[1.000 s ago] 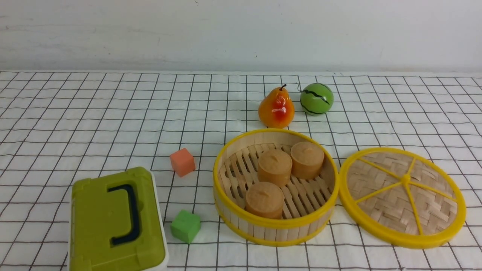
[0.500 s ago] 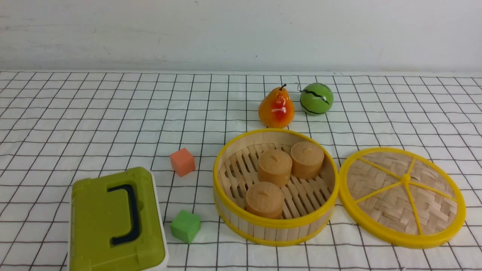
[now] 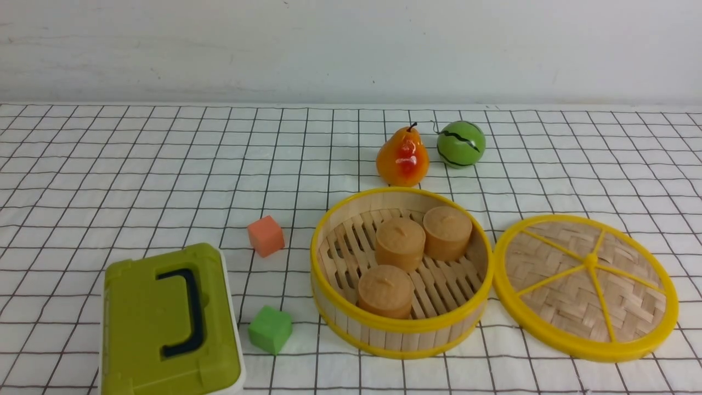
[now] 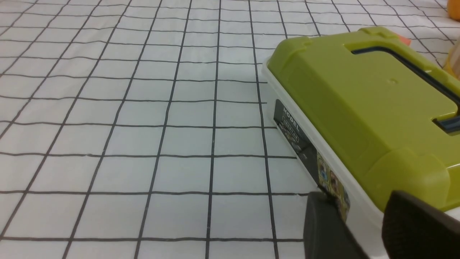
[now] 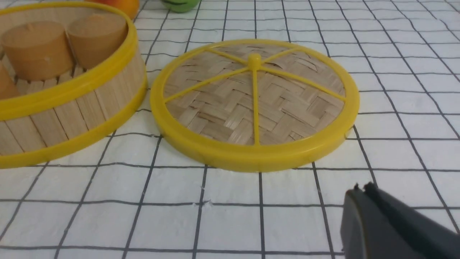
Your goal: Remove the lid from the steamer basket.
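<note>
The lid [image 3: 586,285] lies flat on the checked cloth just right of the steamer basket [image 3: 400,325], its rim close to the basket's. The basket stands open and holds three tan cylinders [image 3: 400,244]. Neither gripper shows in the front view. In the right wrist view my right gripper [image 5: 361,189] is shut and empty, a short way in front of the lid [image 5: 255,104], with the basket [image 5: 72,108] beside it. In the left wrist view my left gripper [image 4: 355,201] is open and empty, next to the green box [image 4: 359,100].
The olive-green box [image 3: 170,323] with a dark handle stands at the front left. An orange cube [image 3: 266,236] and a green cube [image 3: 270,329] lie between it and the basket. A pear [image 3: 402,158] and a green ball [image 3: 461,144] sit behind the basket.
</note>
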{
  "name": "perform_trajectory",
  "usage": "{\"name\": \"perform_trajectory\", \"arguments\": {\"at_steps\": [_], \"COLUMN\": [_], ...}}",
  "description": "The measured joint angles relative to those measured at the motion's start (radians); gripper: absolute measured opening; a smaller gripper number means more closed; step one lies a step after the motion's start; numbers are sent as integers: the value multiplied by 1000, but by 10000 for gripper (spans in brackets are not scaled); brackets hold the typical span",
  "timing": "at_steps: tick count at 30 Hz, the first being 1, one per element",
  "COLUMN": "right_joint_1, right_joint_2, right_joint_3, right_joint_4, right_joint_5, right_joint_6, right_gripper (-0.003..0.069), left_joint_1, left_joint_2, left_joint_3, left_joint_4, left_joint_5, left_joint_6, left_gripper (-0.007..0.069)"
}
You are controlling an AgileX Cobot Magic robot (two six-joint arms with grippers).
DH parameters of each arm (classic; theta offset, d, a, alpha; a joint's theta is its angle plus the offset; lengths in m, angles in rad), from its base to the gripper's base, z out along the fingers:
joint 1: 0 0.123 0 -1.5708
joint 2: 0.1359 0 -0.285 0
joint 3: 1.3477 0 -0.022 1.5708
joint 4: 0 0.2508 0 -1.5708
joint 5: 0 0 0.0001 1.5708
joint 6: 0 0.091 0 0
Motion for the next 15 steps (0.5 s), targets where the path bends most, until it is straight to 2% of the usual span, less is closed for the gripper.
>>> {"name": "perform_trajectory", "arguments": {"at_steps": [15], "right_joint_1": [-1], "right_joint_2": [0], "right_joint_3": [-3], "right_joint_4": [0], "right_joint_5": [11], "right_joint_6": [1], "right_gripper": [-18], "left_joint_1": [0], "left_joint_2": [0], "left_joint_3": [0], "left_joint_4": [1], "left_joint_5": [0], "left_joint_6": [0], "left_gripper": [239]}}
